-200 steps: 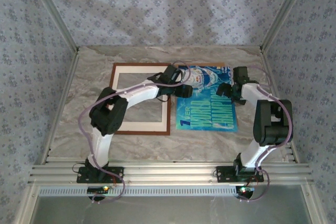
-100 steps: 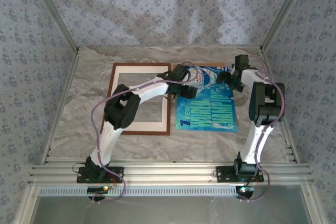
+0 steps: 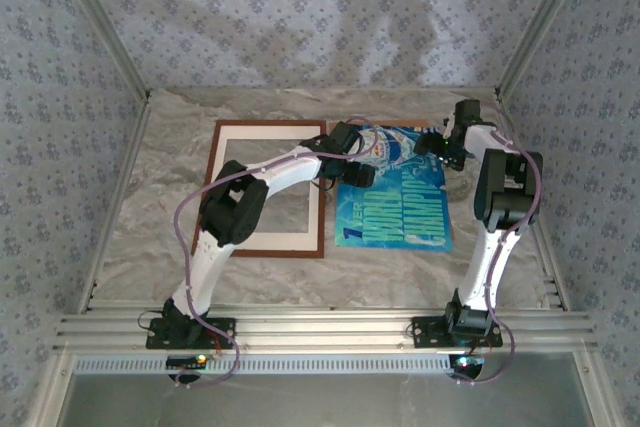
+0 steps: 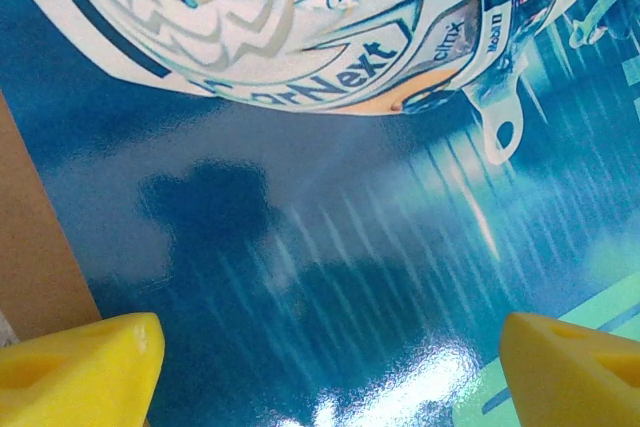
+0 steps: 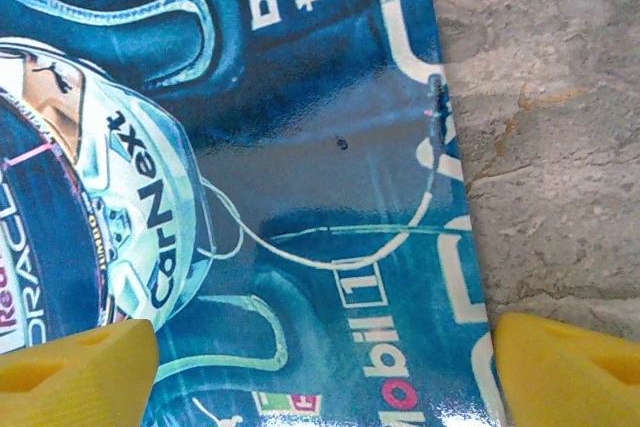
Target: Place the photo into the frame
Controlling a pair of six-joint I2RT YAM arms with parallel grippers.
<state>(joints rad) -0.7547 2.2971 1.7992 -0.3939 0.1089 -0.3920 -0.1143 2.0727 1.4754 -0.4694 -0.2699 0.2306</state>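
You had the photo (image 3: 395, 197) lying flat on the marbled surface (image 3: 160, 207), outside the frame (image 3: 265, 251), which lay just beside the photo's left edge. Your left end effector (image 4: 320, 367) hovered over the photo's upper left part, fingers spread wide and gripping nothing. Your right end effector (image 5: 320, 367) hung over the photo's upper right edge, equally spread and empty.
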